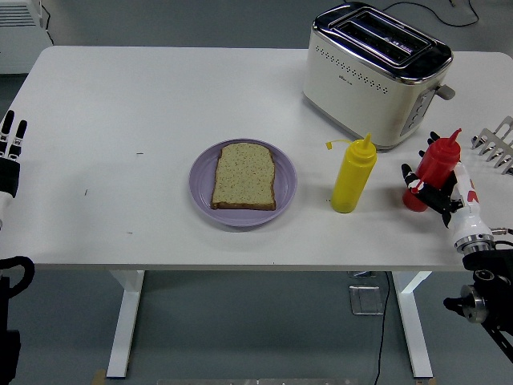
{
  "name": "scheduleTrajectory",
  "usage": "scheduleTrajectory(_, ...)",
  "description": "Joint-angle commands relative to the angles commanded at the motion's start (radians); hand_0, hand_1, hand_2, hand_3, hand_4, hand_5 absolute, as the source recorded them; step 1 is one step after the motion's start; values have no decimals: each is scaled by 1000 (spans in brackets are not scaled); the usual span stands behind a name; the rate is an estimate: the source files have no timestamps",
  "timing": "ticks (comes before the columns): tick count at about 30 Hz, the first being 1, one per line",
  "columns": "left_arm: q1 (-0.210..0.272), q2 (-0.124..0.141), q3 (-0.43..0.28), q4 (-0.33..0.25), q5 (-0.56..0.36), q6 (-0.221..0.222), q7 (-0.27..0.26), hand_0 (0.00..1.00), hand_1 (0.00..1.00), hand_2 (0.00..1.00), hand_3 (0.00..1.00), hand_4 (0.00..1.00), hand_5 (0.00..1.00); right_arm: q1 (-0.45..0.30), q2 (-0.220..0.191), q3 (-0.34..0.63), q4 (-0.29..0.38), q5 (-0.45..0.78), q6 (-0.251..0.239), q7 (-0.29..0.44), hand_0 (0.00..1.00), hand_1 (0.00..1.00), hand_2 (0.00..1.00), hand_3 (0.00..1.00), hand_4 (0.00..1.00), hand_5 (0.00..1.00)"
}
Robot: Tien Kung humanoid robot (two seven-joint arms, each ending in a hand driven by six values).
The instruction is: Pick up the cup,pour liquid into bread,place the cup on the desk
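Note:
A red squeeze bottle point(435, 168) stands tilted at the table's right side, and my right hand point(429, 186) has its fingers curled around it. To its left a yellow squeeze bottle point(353, 174) stands upright with its cap hanging off. A slice of brown bread point(244, 176) lies on a purple plate point(203, 189) near the middle of the table. My left hand point(10, 152) rests at the left edge with its fingers straight and nothing in it.
A cream and chrome toaster point(375, 74) stands at the back right, just behind the two bottles. A metal rack point(497, 143) pokes in at the right edge. The white table point(144, 104) has bare surface to the left of the plate.

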Motion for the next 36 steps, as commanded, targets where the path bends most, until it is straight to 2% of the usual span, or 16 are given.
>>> scheduleTrajectory(2, 0, 0, -1, 0, 0, 0, 0, 783, 740, 742, 702, 512, 995, -7, -4, 5, 5, -5, 6, -3, 998, 915, 998, 998, 729, 73)
scheduleTrajectory(13, -1, 0, 2, 0, 1, 0, 0, 783, 739, 742, 703, 515, 998, -56, -15, 46, 69, -6, 34, 26, 998, 915, 998, 998, 727, 70)
scheduleTrajectory(19, -1, 0, 7, 0, 1, 0, 0, 783, 739, 742, 701, 514, 998, -76, -17, 68, 82, -19, 44, 20, 998, 916, 998, 998, 737, 75)
scheduleTrajectory(31, 3, 1, 11, 1, 2, 0, 0, 783, 739, 742, 702, 513, 998, -188, -54, 152, 171, -59, 55, 18, 998, 921, 998, 998, 751, 66)
scheduleTrajectory(36, 2, 3, 15, 0, 1, 0, 0, 785, 740, 742, 702, 515, 998, -266, -79, 207, 233, -81, 63, 13, 998, 921, 998, 998, 762, 50)
